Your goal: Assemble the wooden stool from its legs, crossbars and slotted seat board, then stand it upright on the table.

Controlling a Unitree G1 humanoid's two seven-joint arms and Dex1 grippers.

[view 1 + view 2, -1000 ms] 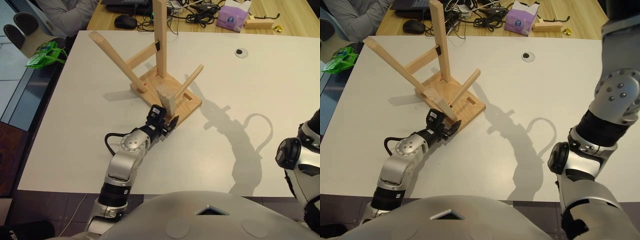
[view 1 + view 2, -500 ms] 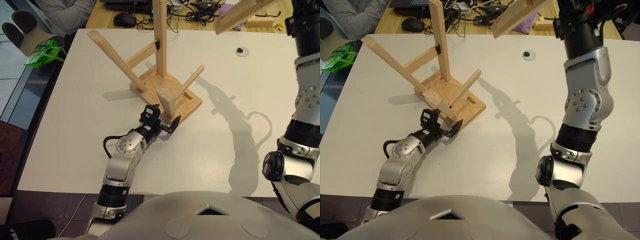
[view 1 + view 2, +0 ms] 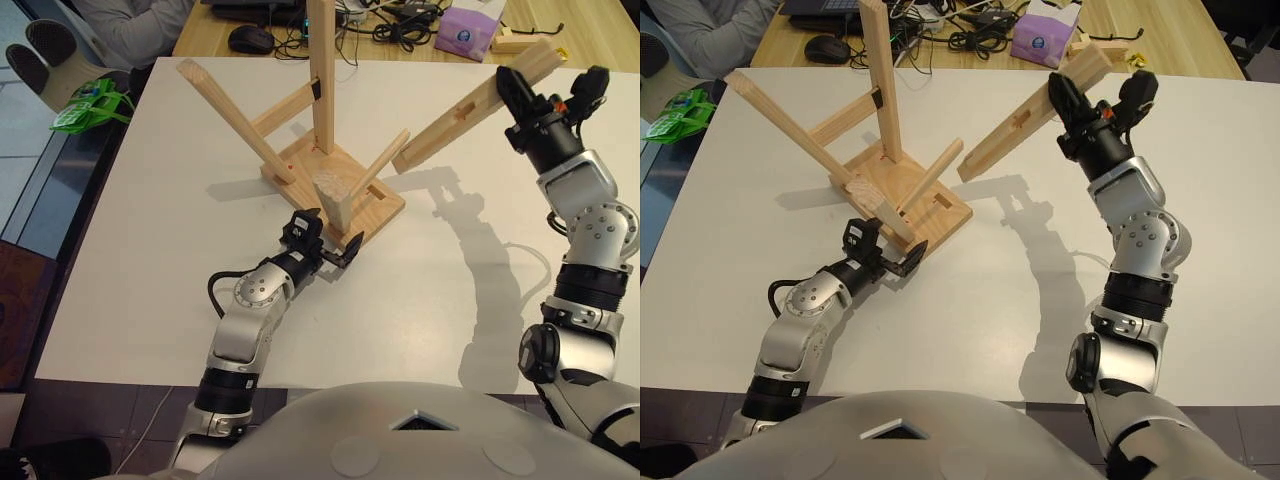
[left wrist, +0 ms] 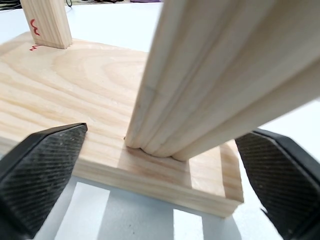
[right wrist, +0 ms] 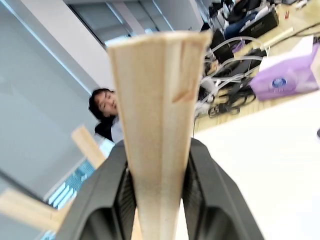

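The slotted seat board (image 3: 378, 207) lies flat on the white table with three legs and a crossbar (image 3: 283, 108) standing up from it. My left gripper (image 3: 327, 240) is open at the board's near corner, its fingers (image 4: 40, 165) either side of the short near leg (image 4: 215, 75) without touching it. My right gripper (image 3: 553, 88) is raised over the table's far right, shut on a loose wooden leg (image 3: 450, 120). That leg slants down toward the board's right corner and ends just above it. The same leg (image 5: 160, 125) shows between the dark fingers (image 5: 105, 200).
A wooden desk behind the table carries a purple tissue pack (image 3: 462, 27), a mouse (image 3: 250, 40), cables and a spare wood piece (image 3: 515, 42). A green bag (image 3: 88, 105) lies off the table's left edge. Bare tabletop (image 3: 450, 290) spreads in front and to the right.
My right arm has swung into view and lowered the loose leg from high above the table toward the stool. My left gripper has opened around the short leg.
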